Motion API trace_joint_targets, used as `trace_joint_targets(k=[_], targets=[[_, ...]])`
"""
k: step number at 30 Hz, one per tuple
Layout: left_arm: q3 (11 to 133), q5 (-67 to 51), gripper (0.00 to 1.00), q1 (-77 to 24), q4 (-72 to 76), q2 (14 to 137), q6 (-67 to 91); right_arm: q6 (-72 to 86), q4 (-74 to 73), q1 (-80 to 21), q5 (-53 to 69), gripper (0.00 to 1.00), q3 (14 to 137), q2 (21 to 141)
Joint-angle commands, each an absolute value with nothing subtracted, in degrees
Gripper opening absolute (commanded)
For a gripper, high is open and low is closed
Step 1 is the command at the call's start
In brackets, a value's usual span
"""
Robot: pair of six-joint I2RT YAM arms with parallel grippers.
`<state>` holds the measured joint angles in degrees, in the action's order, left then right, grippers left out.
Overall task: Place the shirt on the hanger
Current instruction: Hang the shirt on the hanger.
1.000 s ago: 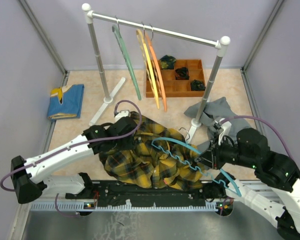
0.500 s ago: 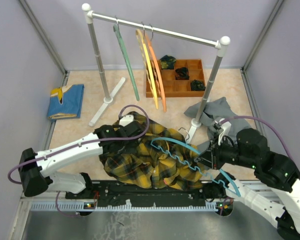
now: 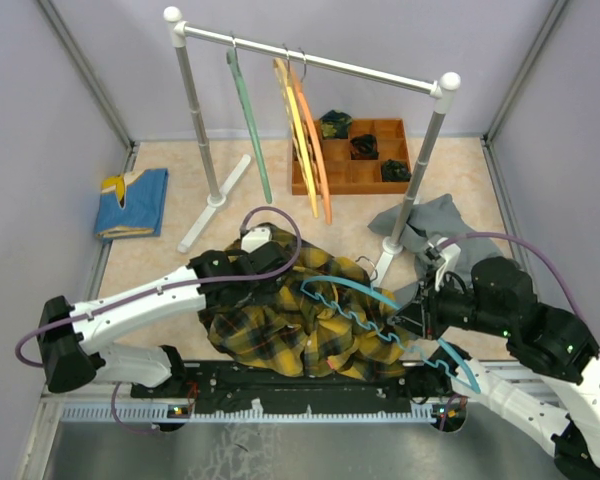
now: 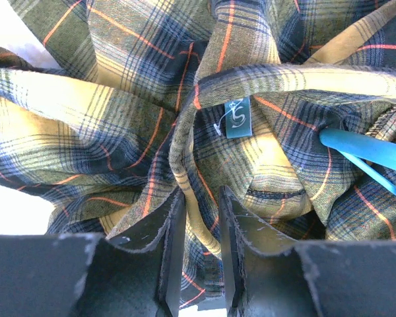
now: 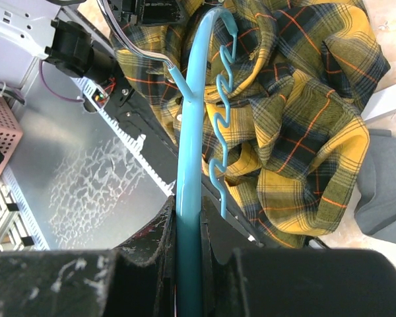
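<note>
left arm [image 3: 242, 262] reached further over shirt [image 3: 280, 325] — crumpled plaid | left jaws still open around fold — right clamp hanger [image 5: 188, 191]

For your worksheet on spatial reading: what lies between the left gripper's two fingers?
A fold of the shirt, its collar edge, runs between the left gripper's fingers; the left wrist view shows it. The hanger sits off to the side.

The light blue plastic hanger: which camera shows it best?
The top external view: the light blue plastic hanger shows almost whole, lying across the yellow and black plaid shirt. The right wrist view shows one arm, clamped between the fingers; the left wrist view shows only an end.
</note>
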<state>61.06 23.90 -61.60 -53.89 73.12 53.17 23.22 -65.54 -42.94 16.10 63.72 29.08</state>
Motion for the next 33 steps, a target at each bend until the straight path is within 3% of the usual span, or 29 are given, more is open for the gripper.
trace_joint_targets(k=[1,13,23,33], targets=[[63.4,24.1,0.32,-62.1,-52.6,75.0,52.1,23.7,-61.7,-42.8,17.3,0.0,64.1,28.2],[60.5,24.1,0.34,-62.0,-57.6,73.1,55.8,24.0,-60.9,-42.8,17.7,0.0,63.3,27.7],[65.7,25.6,0.01,-62.0,-54.0,72.1,49.2,22.6,-58.7,-42.8,19.4,0.0,64.6,27.7],[79.0,22.0,0.0,-62.1,-57.7,72.8,39.3,21.1,-50.3,-42.8,25.4,0.0,66.7,31.2]])
